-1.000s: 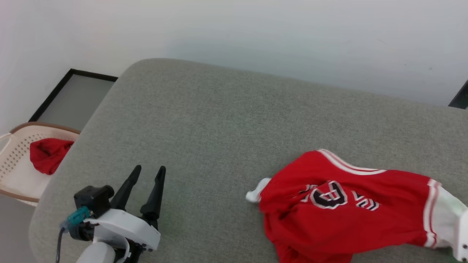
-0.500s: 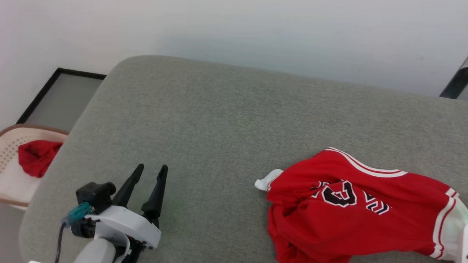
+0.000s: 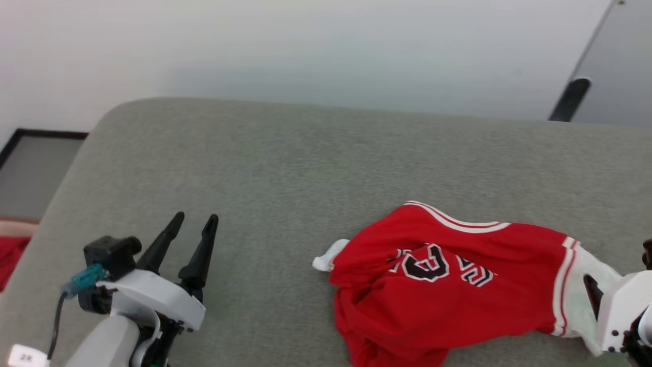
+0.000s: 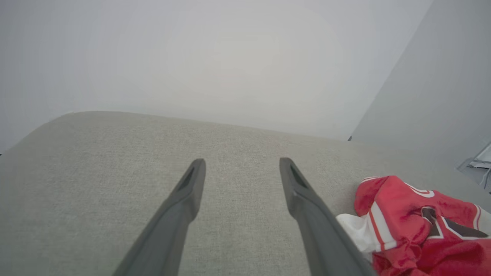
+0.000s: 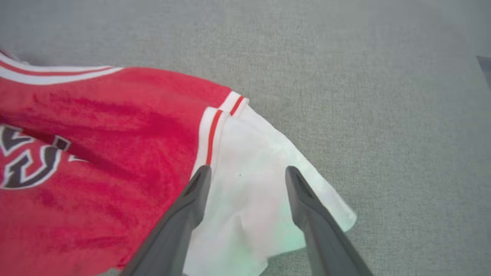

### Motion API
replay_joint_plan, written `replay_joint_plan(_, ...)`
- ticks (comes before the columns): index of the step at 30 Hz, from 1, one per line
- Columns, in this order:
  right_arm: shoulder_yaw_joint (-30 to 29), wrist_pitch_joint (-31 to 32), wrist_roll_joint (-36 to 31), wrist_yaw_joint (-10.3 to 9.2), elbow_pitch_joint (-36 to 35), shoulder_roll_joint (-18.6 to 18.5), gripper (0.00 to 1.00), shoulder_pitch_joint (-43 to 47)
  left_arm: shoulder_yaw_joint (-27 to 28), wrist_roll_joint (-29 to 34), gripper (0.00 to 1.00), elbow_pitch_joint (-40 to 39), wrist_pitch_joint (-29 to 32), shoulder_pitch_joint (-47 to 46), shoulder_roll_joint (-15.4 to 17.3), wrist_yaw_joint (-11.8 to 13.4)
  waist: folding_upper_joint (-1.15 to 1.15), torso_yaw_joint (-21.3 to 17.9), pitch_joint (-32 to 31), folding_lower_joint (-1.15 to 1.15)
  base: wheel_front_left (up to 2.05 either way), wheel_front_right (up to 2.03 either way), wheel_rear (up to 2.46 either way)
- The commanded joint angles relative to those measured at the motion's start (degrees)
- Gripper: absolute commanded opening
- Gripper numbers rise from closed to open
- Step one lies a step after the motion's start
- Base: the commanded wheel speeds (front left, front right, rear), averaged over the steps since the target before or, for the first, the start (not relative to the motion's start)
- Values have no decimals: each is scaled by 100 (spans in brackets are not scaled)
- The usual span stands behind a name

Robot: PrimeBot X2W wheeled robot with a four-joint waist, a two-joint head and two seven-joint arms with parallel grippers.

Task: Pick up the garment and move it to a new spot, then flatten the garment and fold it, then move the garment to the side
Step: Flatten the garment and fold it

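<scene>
**Clerk:** Item one?

**Keeper:** Bright red sports jersey with white sleeve panels, red-and-white striped trim and black-and-white block characters (image 3: 443, 285). It lies crumpled on the grey-green woven upholstered surface (image 3: 305, 153), toward 4 o'clock in the head view. One white sleeve tip pokes out at its 9 o'clock side. The other white sleeve panel is spread at its 3 o'clock side.

**Clerk:** Item two?

**Keeper:** Left gripper (image 3: 195, 218), white housing with two long dark fingers, at 8 o'clock in the head view. The fingers are spread with nothing between them, over bare upholstery. The jersey sits well apart from it, off at its 3 o'clock. In the left wrist view the red cloth shows at 4 o'clock, beside the right-hand finger.

**Clerk:** Item three?

**Keeper:** Right gripper (image 5: 248, 170). The fingers are parted and not clamped, and the tips are over the white sleeve panel just past the striped trim. I cannot tell whether they touch the cloth.

**Clerk:** Surroundings?

**Keeper:** Plain pale wall (image 3: 326, 46) at 12 o'clock, behind the upholstery's rounded edge.
</scene>
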Motion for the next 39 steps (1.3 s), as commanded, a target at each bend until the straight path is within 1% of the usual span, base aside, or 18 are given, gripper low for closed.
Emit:
replay_joint_plan(1, 37, -215, -60, 0, -134, 60, 100, 98, -48, -52, 100, -9, 32, -93, 65, -17, 0, -313, -45, 0, 0, 0, 0)
replay_joint_plan(5, 115, -1103, -242, 0, -504, 208, 100, 126, -190, -198, 100, -47, 186, -250, 176, -17, 0, -594, -4, 0, 0, 0, 0)
replay_joint_plan(8, 168, -1782, -416, 0, -619, 312, 100, 143, -260, -503, 100, -130, 493, -421, 218, -17, 0, -809, 62, 0, 0, 0, 0)
replay_joint_plan(12, 277, -2405, -543, 0, -616, 518, 100, 78, -436, -1047, 100, -361, 1108, -736, 360, -17, 0, -1086, 177, 0, 0, 0, 0)
replay_joint_plan(14, 353, -2575, -567, 0, -573, 601, 100, 8, -592, -1393, 100, -470, 1583, -921, 406, -17, 0, -1211, 244, 0, 0, 0, 0)
replay_joint_plan(15, 353, -2575, -567, 0, -573, 601, 100, 8, -592, -1393, 100, -470, 1583, -921, 406, -17, 0, -1211, 244, 0, 0, 0, 0)
replay_joint_plan(17, 404, -2657, -576, 0, -528, 660, 100, -48, -627, -1692, 100, -393, 2104, -1125, 506, -17, 0, -1328, 315, 0, 0, 0, 0)
replay_joint_plan(19, 481, -2679, -564, 0, -487, 706, 100, -94, -810, -2053, 100, -295, 2857, -1322, 511, -16, 0, -1442, 384, 0, 0, 0, 0)
replay_joint_plan(21, 544, -2673, -536, 0, -438, 719, 100, -139, -913, -2309, 100, -130, 3606, -1610, 530, 55, 0, -1544, 460, 0, 0, 0, 0)
replay_joint_plan(24, 601, -2669, -490, 0, -394, 743, 100, -229, -1097, -2514, 100, 92, 4542, -1959, 533, 281, 0, -1696, 592, 0, 0, 0, 0)
replay_joint_plan(26, 637, -2679, -458, 0, -361, 769, 100, -267, -1193, -2604, 100, 177, 5014, -2177, 494, 421, 0, -1787, 680, 0, 0, 0, 0)
replay_joint_plan(30, 673, -2657, -413, 0, -297, 817, 100, -326, -1352, -2639, 100, 346, 5683, -2470, 502, 699, 0, -1957, 852, 0, 0, 0, 0)
replay_joint_plan(32, 669, -2683, -389, 0, -247, 832, 100, -355, -1450, -2615, 100, 401, 5928, -2577, 481, 767, 0, -2015, 922, 0, 0, 0, 0)
replay_joint_plan(35, 675, -2719, -370, 0, -178, 853, 100, -424, -1585, -2533, 100, 474, 6145, -2698, 503, 759, 0, -2096, 1013, 0, 0, 0, 0)
replay_joint_plan(39, 657, -2763, -370, 0, -94, 881, 100, -438, -1721, -2533, 100, 631, 6379, -2704, 429, 822, 0, -2161, 1089, 0, 0, 0, 0)
